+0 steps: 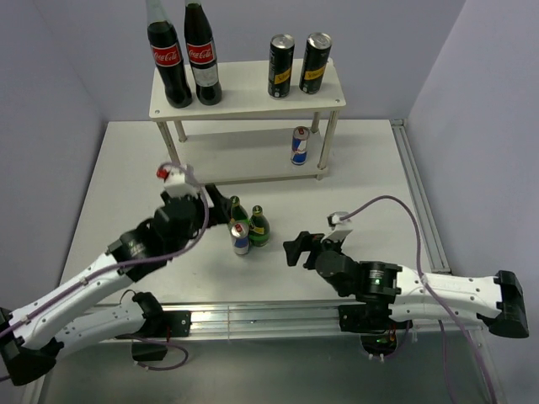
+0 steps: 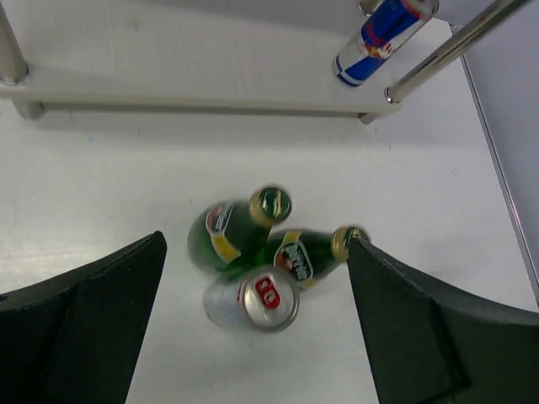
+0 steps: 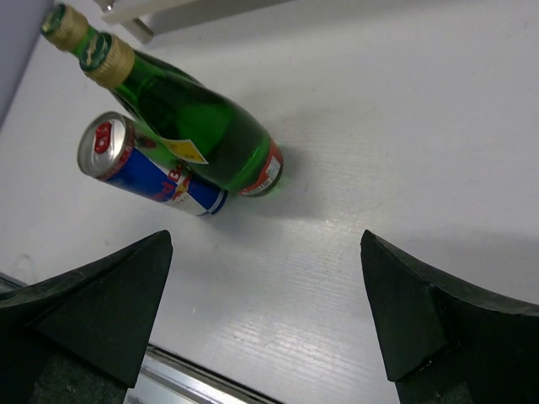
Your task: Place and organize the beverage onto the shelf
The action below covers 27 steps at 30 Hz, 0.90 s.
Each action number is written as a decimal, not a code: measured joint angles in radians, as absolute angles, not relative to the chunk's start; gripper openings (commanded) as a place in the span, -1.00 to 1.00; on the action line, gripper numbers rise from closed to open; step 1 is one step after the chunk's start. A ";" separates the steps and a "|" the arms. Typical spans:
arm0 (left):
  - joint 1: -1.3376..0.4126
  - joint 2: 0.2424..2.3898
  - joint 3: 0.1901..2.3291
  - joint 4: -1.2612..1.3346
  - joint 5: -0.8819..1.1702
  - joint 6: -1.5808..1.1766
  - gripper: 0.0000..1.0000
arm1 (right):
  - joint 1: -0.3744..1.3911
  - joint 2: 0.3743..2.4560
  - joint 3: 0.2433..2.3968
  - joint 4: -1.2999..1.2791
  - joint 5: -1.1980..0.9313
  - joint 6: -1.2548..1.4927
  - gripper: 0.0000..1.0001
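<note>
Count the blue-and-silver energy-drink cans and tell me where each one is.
2. One can stands on the shelf's lower board, right end; the other can stands on the table beside the green bottles. None looks hidden.

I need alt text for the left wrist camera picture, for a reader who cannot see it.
Two gold-capped green glass bottles and a blue-and-silver energy-drink can stand bunched on the white table beyond the open black left pincer. Behind them another blue-and-silver can stands on the white shelf's lower board.
</note>
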<state>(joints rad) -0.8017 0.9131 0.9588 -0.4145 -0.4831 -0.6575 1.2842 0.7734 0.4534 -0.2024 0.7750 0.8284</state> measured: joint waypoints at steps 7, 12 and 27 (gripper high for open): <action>-1.174 0.760 0.636 -0.427 -0.768 -0.901 0.95 | 1.300 0.543 0.444 -0.364 0.838 0.886 1.00; -1.401 0.973 0.653 -0.493 -0.941 -1.107 0.99 | 1.300 0.520 0.431 -0.419 0.858 0.904 1.00; -1.323 1.214 0.499 -0.152 -0.991 -1.078 0.99 | 1.300 0.475 0.397 -0.460 0.856 0.928 1.00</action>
<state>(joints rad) -1.3228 1.2140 0.4992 -0.1516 -0.9905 -1.0779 1.3003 0.4747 0.3973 -0.4603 0.8562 0.9276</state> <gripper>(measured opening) 0.993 0.998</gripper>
